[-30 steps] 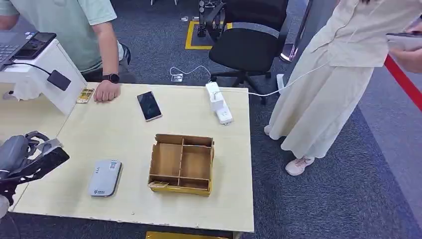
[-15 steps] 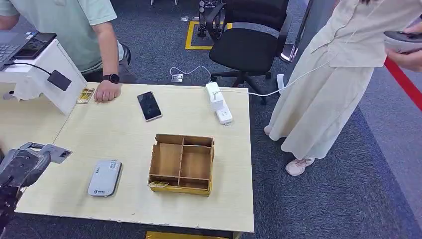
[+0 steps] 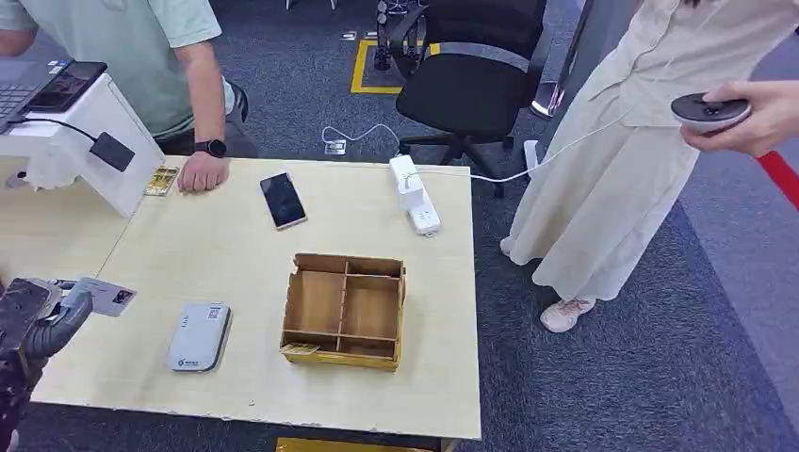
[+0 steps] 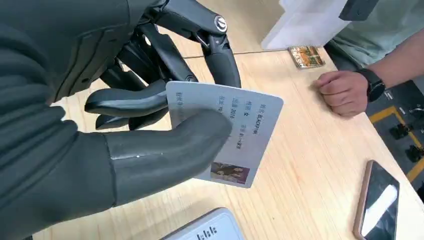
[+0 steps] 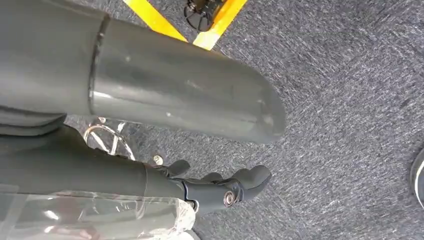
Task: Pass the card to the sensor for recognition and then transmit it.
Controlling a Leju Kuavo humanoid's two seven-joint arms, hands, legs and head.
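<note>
1. Card (image 4: 235,135) is already in hand: in the left wrist view the left hand (image 4: 125,125) pinches it between the thick grey thumb, lying across its printed face, and the dark fingers (image 4: 125,102) behind it. About half of the card sticks out free past the thumb.

2. In the head view the same card (image 3: 105,295) sits at the lower left of the frame, held above the wooden table (image 3: 236,245) near its left edge by the left hand (image 3: 33,325). Picking up looks finished.

3. A flat grey device with a label, most likely the sensor (image 3: 199,335), lies on the table just right of the held card, at lower left centre of the head view. Its corner (image 4: 205,230) shows at the bottom edge of the left wrist view, below the card. The card is near it but not over it, so recognition seems yet to be done.

4. After that, passing the card on is left. I cannot tell from these views where it should go: possibly to the divided cardboard box (image 3: 344,309) at the centre of the table, or to the person whose fist (image 3: 202,172) rests on the table at upper left.

5. The right hand (image 5: 220,187) hangs over grey carpet in the right wrist view, fingers open and nearly straight with nothing in them.

6. Judged overall, the task is roughly a third done: grasp made, scan and handover remaining.
</note>
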